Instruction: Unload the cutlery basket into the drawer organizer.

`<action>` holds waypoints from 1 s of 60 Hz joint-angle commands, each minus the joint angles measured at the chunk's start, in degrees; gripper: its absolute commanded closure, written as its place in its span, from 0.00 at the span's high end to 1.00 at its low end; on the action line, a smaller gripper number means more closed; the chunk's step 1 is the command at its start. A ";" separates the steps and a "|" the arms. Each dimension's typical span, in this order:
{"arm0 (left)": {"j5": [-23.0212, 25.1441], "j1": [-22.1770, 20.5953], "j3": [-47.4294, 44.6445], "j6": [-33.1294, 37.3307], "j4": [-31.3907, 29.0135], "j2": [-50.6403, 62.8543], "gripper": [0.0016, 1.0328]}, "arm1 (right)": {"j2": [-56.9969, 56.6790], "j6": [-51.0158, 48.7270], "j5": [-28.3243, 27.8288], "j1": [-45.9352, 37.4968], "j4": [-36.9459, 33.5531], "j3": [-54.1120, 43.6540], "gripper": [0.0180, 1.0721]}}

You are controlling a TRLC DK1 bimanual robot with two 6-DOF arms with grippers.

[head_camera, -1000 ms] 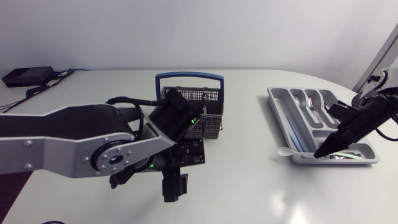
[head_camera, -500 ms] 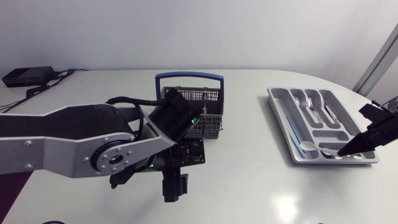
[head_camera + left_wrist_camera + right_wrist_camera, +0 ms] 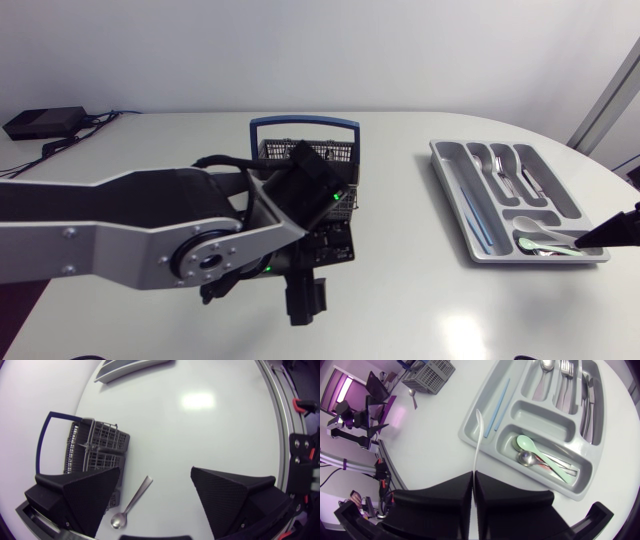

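Drawing back rightward, the right hand (image 3: 473,479) stays clamped on the white spoon (image 3: 478,435) over the organizer (image 3: 542,417).

left wrist view. left gripper (image 3: 155,471) hung over the white table (image 3: 215,435), its two black wedge fingers (image 3: 230,495) wide apart, nothing between them touched from two sides. a metal spoon (image 3: 132,502) lay flat on the table under the gap, nearer one finger, bowl toward the gripper, handle slanting away. grey wire cutlery basket (image 3: 95,450) stood just beyond that same finger, which partly hid it; blue handle (image 3: 46,442) upright on its outer side. spoon near basket; contact not discernible. drawer organizer (image 3: 132,366) lay well ahead, only a grey rim seen. table's curved edge ran beside the other finger.
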 commanded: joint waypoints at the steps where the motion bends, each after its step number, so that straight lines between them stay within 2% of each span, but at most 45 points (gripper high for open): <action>1: 2.38 -0.39 4.22 -4.52 2.13 3.73 0.97 | -2.22 -2.45 -2.80 0.06 -0.97 -3.61 0.05; 13: 10.03 0.22 12.30 -13.93 6.35 9.44 0.97 | -4.07 -4.73 -13.70 -0.74 -4.57 -5.81 0.05; 14: 10.82 -0.04 13.80 -15.77 7.22 10.41 0.97 | -3.80 -8.33 -16.34 -1.26 -8.79 -5.54 0.05; 16: 11.79 -0.22 15.20 -17.00 7.49 11.20 0.97 | -3.36 -10.44 -18.97 -1.44 -11.69 -5.54 0.05; 20: 16.97 0.22 18.81 -21.22 7.49 12.87 0.97 | -3.80 -12.55 -22.14 -1.35 -13.89 -6.77 0.05; 28: 23.39 1.54 22.94 -26.41 7.49 14.80 0.97 | -5.74 -15.89 -26.79 1.02 -15.82 -10.90 0.05; 34: 32.09 4.09 27.24 -32.73 7.49 17.70 0.97 | -6.79 -15.80 -30.31 4.54 -16.35 -13.01 0.05; 38: 34.02 4.71 29.35 -34.84 7.49 19.11 0.97 | -7.67 -15.45 -31.80 7.26 -16.35 -13.89 0.05; 51: 34.46 4.88 32.08 -38.10 8.63 21.13 0.97 | -10.04 -13.17 -36.81 13.77 -15.38 -14.33 0.05; 60: 37.10 7.43 31.90 -42.67 10.39 21.22 0.97 | -9.96 -10.09 -38.92 18.60 -12.92 -14.24 0.05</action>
